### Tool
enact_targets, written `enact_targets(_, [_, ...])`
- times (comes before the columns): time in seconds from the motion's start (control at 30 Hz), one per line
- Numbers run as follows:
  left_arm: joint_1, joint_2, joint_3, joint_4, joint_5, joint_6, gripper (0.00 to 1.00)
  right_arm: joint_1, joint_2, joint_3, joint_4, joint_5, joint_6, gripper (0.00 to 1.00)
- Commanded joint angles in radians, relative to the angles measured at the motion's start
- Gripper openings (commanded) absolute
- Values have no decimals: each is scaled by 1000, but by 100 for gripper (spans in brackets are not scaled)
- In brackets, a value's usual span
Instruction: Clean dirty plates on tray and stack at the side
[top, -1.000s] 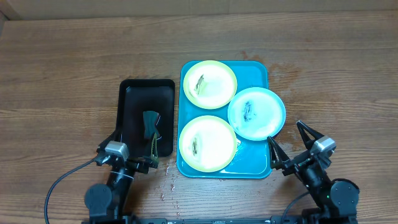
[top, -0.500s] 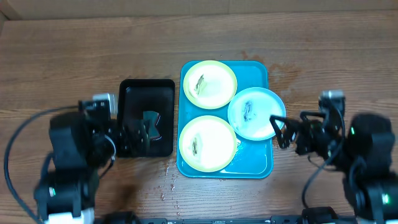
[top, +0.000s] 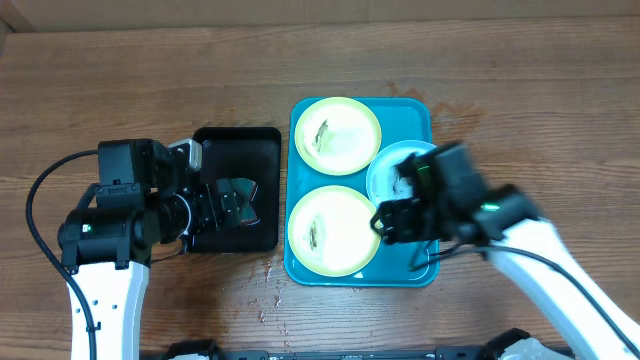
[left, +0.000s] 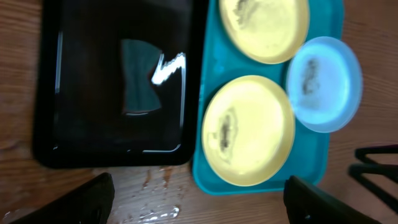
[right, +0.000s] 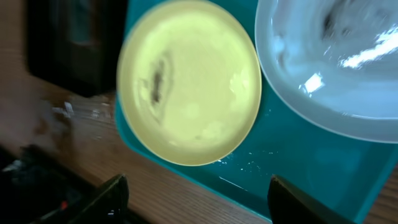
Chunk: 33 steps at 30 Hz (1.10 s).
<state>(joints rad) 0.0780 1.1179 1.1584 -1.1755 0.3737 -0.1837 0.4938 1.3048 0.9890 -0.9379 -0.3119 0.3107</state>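
The turquoise tray (top: 412, 118) holds three plates with dark smears: a far yellow-green plate (top: 337, 135), a near yellow-green plate (top: 333, 230) and a light blue plate (top: 398, 172), partly hidden by my right arm. My right gripper (top: 385, 222) is open and empty above the tray, between the near plate (right: 188, 81) and the blue plate (right: 336, 62); its fingers (right: 199, 205) frame the tray's front edge (right: 292, 168). My left gripper (top: 222, 208) is open and empty above the black tray. In the left wrist view, its fingers (left: 199, 208) sit over the wet table.
A smaller black tray (top: 235, 150) lies left of the turquoise tray with a dark sponge-like piece (top: 240, 198) in it; it also shows in the left wrist view (left: 138, 78). Water drops (top: 270, 300) lie on the wooden table in front.
Only the right arm has moved inward. The left one now hangs over the black tray, the right one over the turquoise tray, covering part of the blue plate.
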Motion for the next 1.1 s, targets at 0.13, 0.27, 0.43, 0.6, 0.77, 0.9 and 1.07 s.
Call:
enact_targets(0.13, [-6,24,18,-30,-152,-4,84,101,270,-27,80,271,241,61])
enact_targets(0.27, [-10,70,-29,4,-153,-4,82,100,409,-27,147,265,240,48])
enact_targets(0.43, [-76,178,-124,138,-208,-42,75,100,436,-27,197,277,236,17])
enact_targets(0.6, [-135,319,-171,238,-373,-133,70,100,436,-27,202,292,236,10])
enact_targets(0.77, [-140,480,-174,336,-375,-181,58,100,436,-27,207,311,236,7])
enact_targets(0.9, [-140,594,-174,433,-320,-179,50,100,436,-27,207,311,236,7])
enact_targets(1.07, [-140,684,-173,500,-241,-179,4,100,436,-27,202,311,235,6])
